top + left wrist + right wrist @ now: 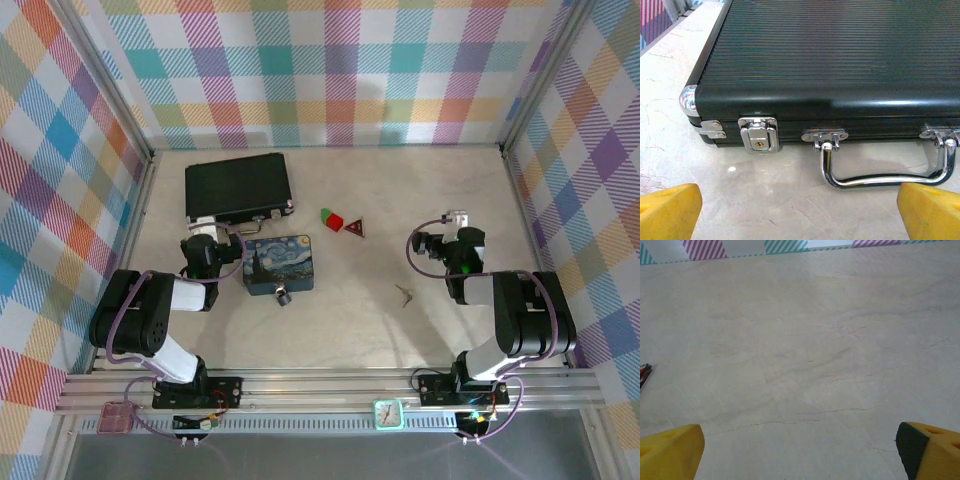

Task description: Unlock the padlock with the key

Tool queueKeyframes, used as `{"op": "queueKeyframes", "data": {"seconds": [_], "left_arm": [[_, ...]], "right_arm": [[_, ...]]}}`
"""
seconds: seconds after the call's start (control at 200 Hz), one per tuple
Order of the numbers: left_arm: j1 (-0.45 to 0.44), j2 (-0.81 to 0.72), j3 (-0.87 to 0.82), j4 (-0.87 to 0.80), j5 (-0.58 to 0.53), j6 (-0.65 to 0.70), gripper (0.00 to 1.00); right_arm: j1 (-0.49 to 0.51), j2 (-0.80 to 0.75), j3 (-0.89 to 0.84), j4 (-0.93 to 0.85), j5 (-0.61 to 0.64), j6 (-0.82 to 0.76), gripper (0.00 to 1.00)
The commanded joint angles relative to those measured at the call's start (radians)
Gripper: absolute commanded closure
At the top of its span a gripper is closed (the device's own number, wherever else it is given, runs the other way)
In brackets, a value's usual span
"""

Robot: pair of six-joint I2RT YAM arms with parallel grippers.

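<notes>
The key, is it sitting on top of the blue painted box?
No, the key lies on the bare table, off to the right of the blue box and not touching it.

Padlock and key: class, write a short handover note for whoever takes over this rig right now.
Left gripper: fingers open, empty, facing the black case.
Right gripper: fingers open, empty, over the table.
Padlock: at the blue box's near edge.
Key: lying on the table, right of the padlock.
Done: nothing yet.
Left: pick up key, insert, turn.
</notes>
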Motion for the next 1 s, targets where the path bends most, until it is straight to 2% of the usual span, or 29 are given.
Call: {"op": "queueKeyframes", "data": {"seconds": [0.0,0.96,0.995], "left_arm": [[0.001,0.008,0.021,-0.004,0.017,0.01,0.0],[0.001,0.002,0.012,0.009,0.02,0.012,0.0],[0.002,-0.012,0.029,-0.028,0.019,0.012,0.0]], "right_arm": [[-0.004,0.004,0.019,0.006,-0.018,-0.01,0.01],[-0.004,0.004,0.021,0.003,-0.013,-0.008,0.01],[-0.004,-0.004,0.024,-0.006,0.003,-0.002,0.01]]}}
